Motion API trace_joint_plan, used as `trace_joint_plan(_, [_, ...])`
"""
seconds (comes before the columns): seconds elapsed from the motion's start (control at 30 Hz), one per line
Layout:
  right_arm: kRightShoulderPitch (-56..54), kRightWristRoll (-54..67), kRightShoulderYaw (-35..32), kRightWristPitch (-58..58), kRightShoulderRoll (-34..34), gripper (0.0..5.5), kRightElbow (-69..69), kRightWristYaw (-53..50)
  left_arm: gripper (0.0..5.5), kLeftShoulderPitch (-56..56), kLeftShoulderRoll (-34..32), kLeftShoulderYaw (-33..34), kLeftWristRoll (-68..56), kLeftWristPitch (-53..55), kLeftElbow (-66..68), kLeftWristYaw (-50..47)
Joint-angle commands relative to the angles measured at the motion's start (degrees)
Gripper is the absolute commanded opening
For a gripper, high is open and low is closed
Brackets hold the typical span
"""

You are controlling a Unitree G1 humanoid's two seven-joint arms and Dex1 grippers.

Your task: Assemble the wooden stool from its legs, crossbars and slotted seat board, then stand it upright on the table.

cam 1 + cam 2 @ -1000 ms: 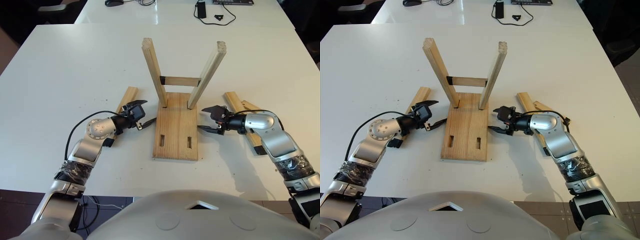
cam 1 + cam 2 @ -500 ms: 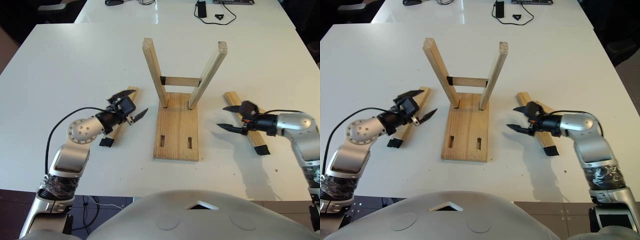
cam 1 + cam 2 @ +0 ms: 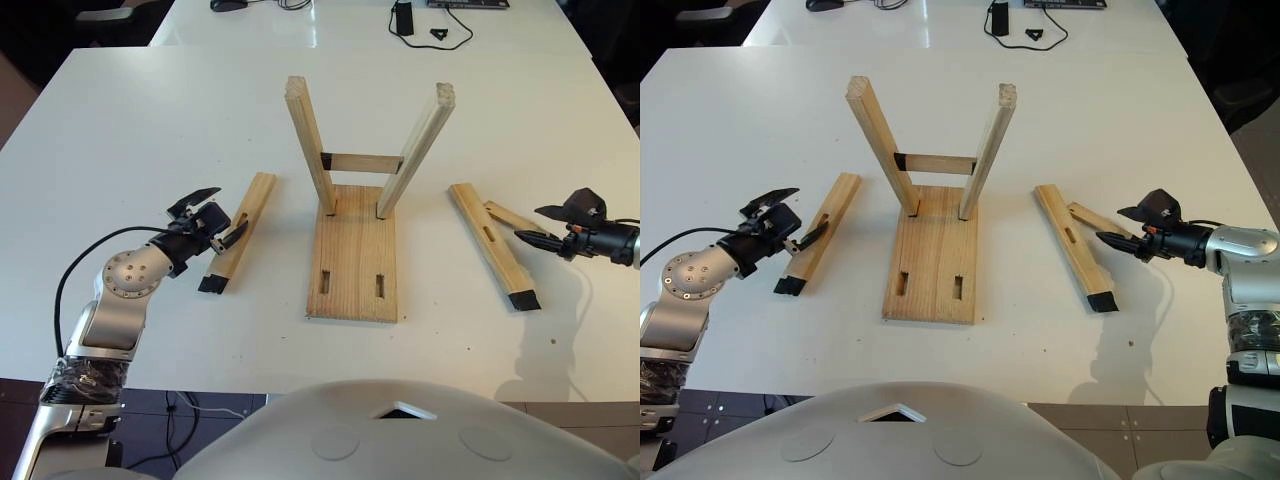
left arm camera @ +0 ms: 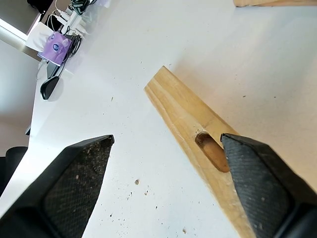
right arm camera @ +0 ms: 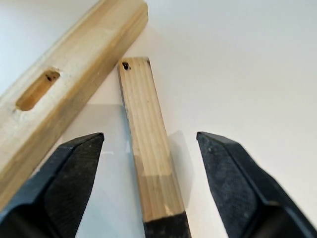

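Wooden stool (image 3: 356, 200) sits half-built mid-table (image 3: 140, 120), with the seat board (image 3: 350, 268) flat and its two near slots open. The left gripper (image 3: 222, 212) hangs spread wide and holding nothing at the left loose leg (image 3: 240, 228). The right gripper (image 3: 530, 223), also spread, straddles a loose crossbar (image 3: 510, 215) beside the right loose leg (image 3: 487, 243). Farther back, two upright legs (image 3: 311, 145) stand in the far slots, joined by a fitted crossbar (image 3: 362, 162).

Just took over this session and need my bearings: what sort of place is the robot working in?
Probably an office or lab, not a workshop: the half-built stool sits on a plain white table, and the desk behind holds a computer mouse and a cabled power adapter.
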State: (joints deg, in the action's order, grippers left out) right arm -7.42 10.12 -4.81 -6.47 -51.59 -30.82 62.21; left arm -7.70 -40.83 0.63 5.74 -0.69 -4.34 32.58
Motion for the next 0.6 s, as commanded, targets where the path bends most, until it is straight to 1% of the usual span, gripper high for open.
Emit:
trace_joint_plan(0.03, [0.4, 0.6, -1.6, 0.5, -0.4, 3.48, -4.8, 1.2, 4.02, -6.4, 1.2, -2.3, -2.3, 4.3, 0.9, 3.6])
trace_joint_plan(0.17, [1.2, 0.6, -2.1, 0.9, -0.4, 3.48, -8.2, 1.9, 4.02, -11.3, 3.7, -1.8, -9.0, 10.7, -3.0, 4.2])
trace_joint_plan(0.37, [3.0, 0.4, -1.8, 2.0, 0.4, 3.48, -11.1, 3.2, 4.02, -15.4, 3.7, -1.4, -15.0, 19.1, -7.2, 4.9])
trace_joint_plan(0.6, [1.6, 0.6, -0.8, 2.9, 1.8, 2.47, -11.0, 3.5, 4.02, -15.9, 2.8, -2.3, -19.6, 25.1, -10.9, 6.1])
